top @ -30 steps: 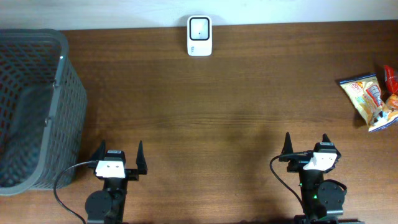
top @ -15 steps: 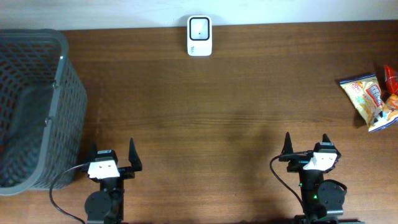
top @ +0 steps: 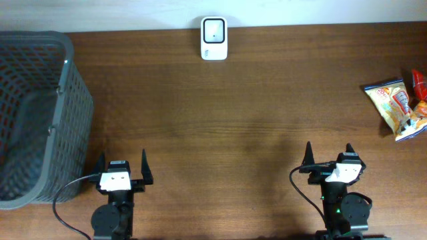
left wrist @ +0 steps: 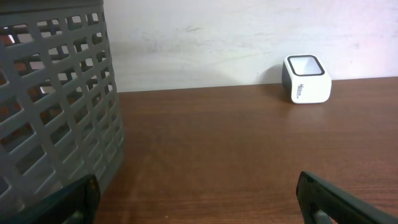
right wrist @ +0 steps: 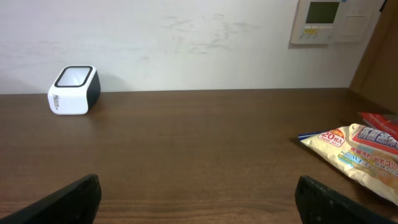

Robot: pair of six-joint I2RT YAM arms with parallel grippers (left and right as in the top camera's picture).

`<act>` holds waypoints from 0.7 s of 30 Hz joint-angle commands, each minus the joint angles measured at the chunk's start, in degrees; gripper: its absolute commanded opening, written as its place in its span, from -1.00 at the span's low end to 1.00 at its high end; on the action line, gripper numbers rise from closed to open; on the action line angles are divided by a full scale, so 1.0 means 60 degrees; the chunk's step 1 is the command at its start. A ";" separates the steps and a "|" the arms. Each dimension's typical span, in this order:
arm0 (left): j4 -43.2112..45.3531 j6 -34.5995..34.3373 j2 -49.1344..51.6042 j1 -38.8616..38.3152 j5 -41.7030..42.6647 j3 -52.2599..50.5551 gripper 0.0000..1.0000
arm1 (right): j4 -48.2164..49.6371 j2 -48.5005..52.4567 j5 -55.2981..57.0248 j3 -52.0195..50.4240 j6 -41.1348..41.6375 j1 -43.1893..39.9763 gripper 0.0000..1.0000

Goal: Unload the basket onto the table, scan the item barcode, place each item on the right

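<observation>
In the overhead view a grey mesh basket fills the upper left and middle left of the frame, standing on the brown table. Just to its right, at the lower left, the left gripper sits with its jaws spread wide and nothing between them. Its wrist view shows only the two dark fingertips at the bottom corners, with the basket wall close on the left. At the top centre of the overhead view a small white scanner stands against the pale wall, its window facing up, well apart from both arms. At the lower right the right gripper is also spread wide and holds nothing, pointing toward the far edge of the table. At the right edge of the frame, well apart from that gripper, lies the snack bag, flat on the table with its printed side up. A red packet lies just beside it, cut off by the frame. In the right wrist view a wall panel with a small screen hangs at the upper right.
</observation>
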 commanded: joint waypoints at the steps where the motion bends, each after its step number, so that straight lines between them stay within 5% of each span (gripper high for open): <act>1: 0.0007 -0.0674 -0.0058 0.0036 -0.0557 -0.0055 0.98 | -0.0051 -0.0066 0.0044 -0.0069 0.0109 -0.0047 0.97; 21: 0.0062 -0.0863 -0.0055 0.0408 -0.0452 -0.0055 0.98 | -0.0055 -0.0066 0.0044 -0.0069 0.0109 -0.0047 0.97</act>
